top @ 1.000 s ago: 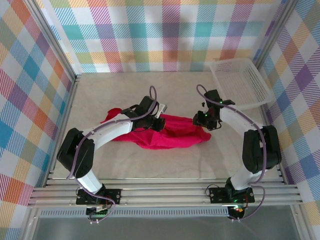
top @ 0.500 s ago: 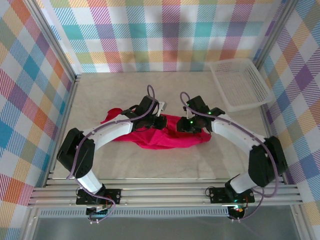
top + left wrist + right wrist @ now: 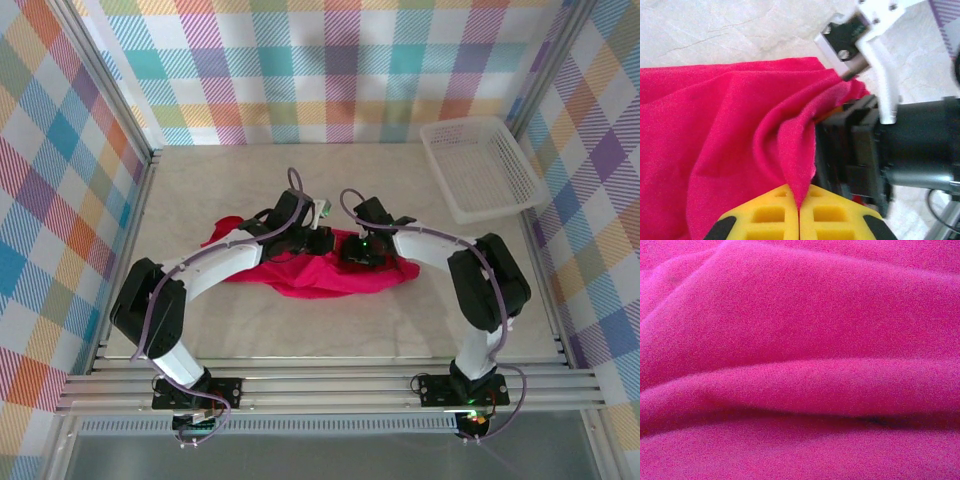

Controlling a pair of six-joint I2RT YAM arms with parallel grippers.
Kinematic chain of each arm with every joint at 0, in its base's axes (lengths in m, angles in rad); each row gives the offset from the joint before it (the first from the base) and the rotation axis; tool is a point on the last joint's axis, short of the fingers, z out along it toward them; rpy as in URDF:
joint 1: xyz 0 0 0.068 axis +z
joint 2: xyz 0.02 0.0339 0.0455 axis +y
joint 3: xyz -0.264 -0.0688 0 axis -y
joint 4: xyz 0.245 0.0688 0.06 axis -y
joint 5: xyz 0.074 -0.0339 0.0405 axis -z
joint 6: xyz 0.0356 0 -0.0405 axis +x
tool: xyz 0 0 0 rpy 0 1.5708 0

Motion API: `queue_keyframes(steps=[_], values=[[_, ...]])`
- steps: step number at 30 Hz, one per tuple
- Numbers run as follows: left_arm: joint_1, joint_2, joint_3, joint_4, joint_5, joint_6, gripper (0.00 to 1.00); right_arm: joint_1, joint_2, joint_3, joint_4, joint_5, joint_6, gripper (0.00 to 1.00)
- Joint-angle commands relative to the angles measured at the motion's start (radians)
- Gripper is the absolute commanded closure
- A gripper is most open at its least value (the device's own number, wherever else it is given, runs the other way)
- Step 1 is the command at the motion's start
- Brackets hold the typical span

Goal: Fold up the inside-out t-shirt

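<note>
Surface: Pale marbled tabletop inside plaid walls, with a white mesh basket at its far right corner.
Shirt's place: the t-shirt lies well apart from the basket, to the basket's left and nearer the arm bases.
Long axis: we see it stretched side to side, its right end toward the basket and its left end farthest from it.
Left fingers: clenched on a raised fold of the t-shirt; the cloth runs down into the seam between the yellow pads.
Right fingers: pressed into the cloth just on the basket side of the left fingers; the cloth hides them, so we cannot tell whether they grip or stand released.
Key relation: both pairs meet at the shirt's far edge near mid-length, and most of the cloth lies on their near side. We judge that the next move turns on two neighbouring holds on that one edge, to be drawn apart along the long axis.
Nearer arm: neither, since both are at the cloth.
Look: crimson-magenta, soft and matte, bunched into a rumpled band of rolling folds, nowhere flat.
</note>
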State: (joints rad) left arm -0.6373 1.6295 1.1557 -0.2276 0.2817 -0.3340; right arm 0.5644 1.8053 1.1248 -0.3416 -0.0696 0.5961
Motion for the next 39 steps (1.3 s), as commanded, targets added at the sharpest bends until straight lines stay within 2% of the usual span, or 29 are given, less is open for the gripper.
queue_keyframes(steps=[1, 5, 10, 14, 18, 20, 22, 25, 27, 29, 33, 36, 39], values=[[0.046, -0.069, -0.036, 0.05, 0.05, -0.046, 1.0, 0.005, -0.016, 0.087, -0.05, 0.026, -0.009, 1.0], [0.109, -0.069, -0.059, 0.067, 0.043, -0.04, 1.0, 0.005, -0.155, 0.119, -0.206, -0.201, -0.088, 1.0], [0.157, 0.049, -0.028, 0.087, 0.069, -0.028, 1.0, -0.011, -0.379, 0.095, -0.313, -0.391, -0.152, 1.0], [0.166, 0.149, -0.007, 0.113, 0.119, -0.061, 1.0, -0.081, -0.507, 0.044, -0.254, -0.559, -0.134, 1.0], [0.167, 0.167, -0.046, 0.152, 0.131, -0.077, 1.0, -0.212, -0.596, -0.046, -0.085, -0.671, -0.042, 1.0], [0.166, 0.152, -0.068, 0.158, 0.129, -0.077, 1.0, -0.254, -0.605, -0.092, 0.007, -0.689, 0.006, 1.0], [0.166, 0.123, -0.087, 0.162, 0.127, -0.075, 0.98, -0.263, -0.58, -0.113, 0.021, -0.646, 0.002, 1.0], [0.163, 0.048, -0.106, 0.158, 0.136, -0.05, 0.8, -0.262, -0.5, -0.131, -0.009, -0.572, -0.03, 1.0], [0.148, -0.011, -0.114, 0.142, 0.151, 0.007, 0.59, -0.263, -0.459, -0.158, 0.018, -0.58, -0.035, 1.0], [0.116, -0.067, -0.137, 0.145, 0.141, 0.093, 0.49, -0.264, -0.438, -0.181, 0.057, -0.613, -0.029, 1.0], [0.034, -0.159, -0.245, 0.297, 0.162, 0.226, 0.46, -0.263, -0.429, -0.199, 0.104, -0.66, -0.014, 1.0], [0.001, -0.162, -0.311, 0.426, 0.197, 0.255, 0.48, -0.263, -0.434, -0.19, 0.094, -0.658, -0.016, 1.0], [-0.022, -0.127, -0.302, 0.422, 0.186, 0.287, 0.48, -0.262, -0.437, -0.174, 0.071, -0.654, -0.025, 1.0]])
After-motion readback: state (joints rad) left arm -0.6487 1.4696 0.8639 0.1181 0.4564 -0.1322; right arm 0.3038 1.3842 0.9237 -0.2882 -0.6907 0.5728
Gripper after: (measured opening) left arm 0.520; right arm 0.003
